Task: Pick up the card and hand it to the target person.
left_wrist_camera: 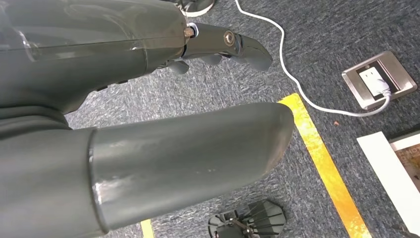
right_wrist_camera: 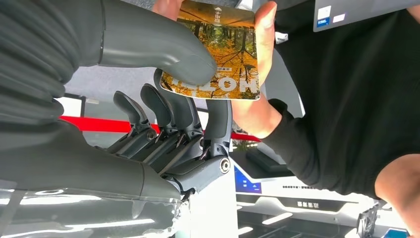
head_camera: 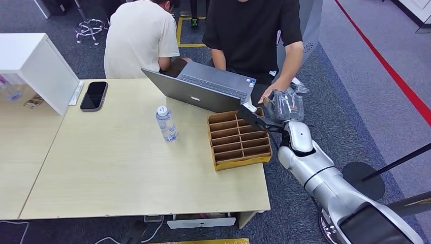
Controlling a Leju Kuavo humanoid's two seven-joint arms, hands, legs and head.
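Right hand (right_wrist_camera: 163, 89): pinching card (right_wrist_camera: 223, 54) between thumb and fingers.
Card: raised past tabletop (head_camera: 127, 168) edge, far end already in person's hand (right_wrist_camera: 257, 94).
Left hand (left_wrist_camera: 148, 99): hanging low, holding nothing, fingers loosely extended.
Next: probably release.

This is an office. A pale wood tabletop (head_camera: 117, 168) stands on grey-blue carpet (head_camera: 350, 91) and carries an open laptop (head_camera: 203, 89), a phone (head_camera: 94, 95), a water bottle (head_camera: 166, 123) and a cardboard divider tray (head_camera: 239, 141), with two people seated behind it. Yellow floor tape (left_wrist_camera: 324, 163), a red floor line (head_camera: 386, 66), a floor power socket (left_wrist_camera: 379, 79) with a white cable and an office-chair base (head_camera: 90, 26) also show it.
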